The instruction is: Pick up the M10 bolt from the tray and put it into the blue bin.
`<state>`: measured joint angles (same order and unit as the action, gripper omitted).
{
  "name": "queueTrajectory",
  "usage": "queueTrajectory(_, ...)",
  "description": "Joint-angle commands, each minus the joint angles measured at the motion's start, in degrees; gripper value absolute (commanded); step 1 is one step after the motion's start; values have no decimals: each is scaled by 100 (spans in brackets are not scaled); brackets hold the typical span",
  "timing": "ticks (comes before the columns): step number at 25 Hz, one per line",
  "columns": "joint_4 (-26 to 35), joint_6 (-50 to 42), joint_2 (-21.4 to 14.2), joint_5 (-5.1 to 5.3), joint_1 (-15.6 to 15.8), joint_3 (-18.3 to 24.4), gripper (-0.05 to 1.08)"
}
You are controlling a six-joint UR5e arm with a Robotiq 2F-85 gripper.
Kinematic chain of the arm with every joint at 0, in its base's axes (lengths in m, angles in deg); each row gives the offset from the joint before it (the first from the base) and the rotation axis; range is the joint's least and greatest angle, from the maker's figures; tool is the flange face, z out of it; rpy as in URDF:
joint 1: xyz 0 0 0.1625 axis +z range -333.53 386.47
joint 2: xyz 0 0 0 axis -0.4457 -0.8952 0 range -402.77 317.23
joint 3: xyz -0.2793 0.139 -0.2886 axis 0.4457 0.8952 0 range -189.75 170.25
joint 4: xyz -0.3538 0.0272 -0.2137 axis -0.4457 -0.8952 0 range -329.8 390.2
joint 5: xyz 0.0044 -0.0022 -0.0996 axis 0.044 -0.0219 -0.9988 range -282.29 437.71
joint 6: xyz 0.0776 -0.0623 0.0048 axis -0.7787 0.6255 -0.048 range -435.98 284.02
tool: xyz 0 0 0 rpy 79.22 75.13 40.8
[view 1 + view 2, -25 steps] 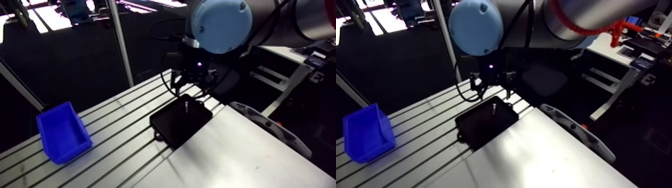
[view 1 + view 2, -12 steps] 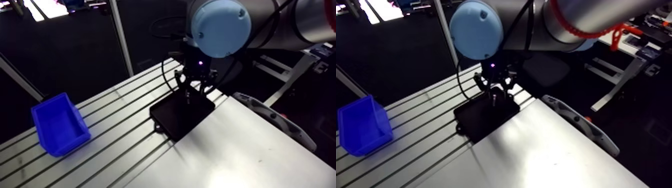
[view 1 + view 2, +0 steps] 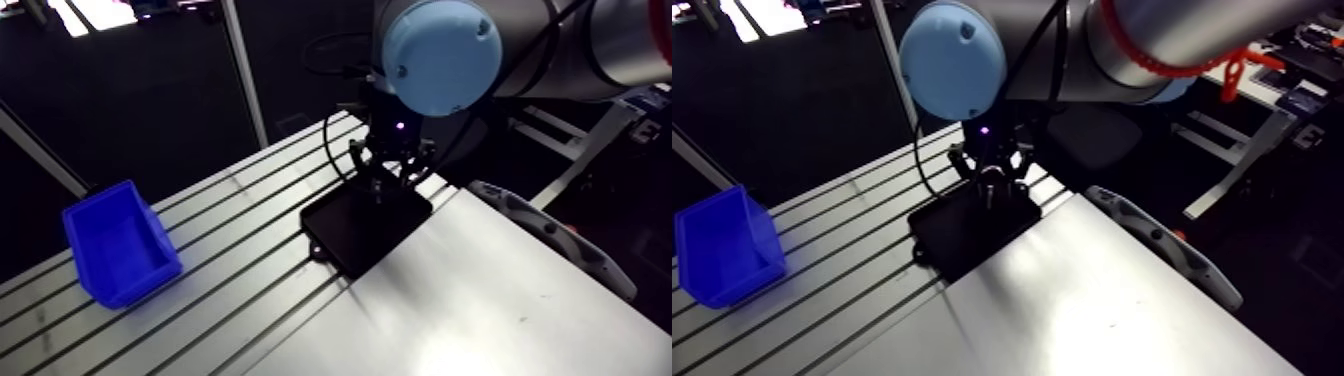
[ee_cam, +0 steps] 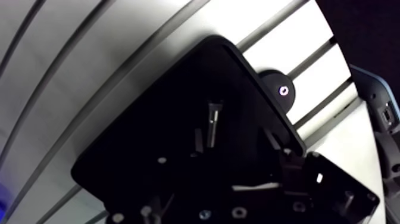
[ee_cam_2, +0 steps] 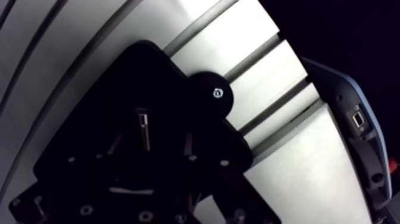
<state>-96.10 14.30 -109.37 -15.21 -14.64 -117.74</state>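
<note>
The M10 bolt, a short steel piece, rests on the black tray near its far corner. My gripper hangs low over the tray, with one dark finger on each side of the bolt. The fingers stand partly closed, and a gap shows between them and the bolt, so the gripper is open. In the arm view the gripper sits over the tray's far end. The blue bin stands at the table's left side, well away from the tray.
The tray has a round mounting tab with a screw midway along its short side. A smooth grey plate covers the table's right part, up against the tray. A grey hand-held unit lies along the right edge. Slotted table lies between tray and bin.
The gripper came down over the tray and its fingers drew in from wide open to either side of the bolt. The tray and bin stayed where they were; the camera shifted slightly.
</note>
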Motion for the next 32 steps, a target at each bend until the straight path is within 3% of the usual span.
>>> queueTrajectory(1, -5, -95, 12, 7, 5, 1, 45)
queueTrajectory(32, -172, -103, 153, -11, 93, -17, 51)
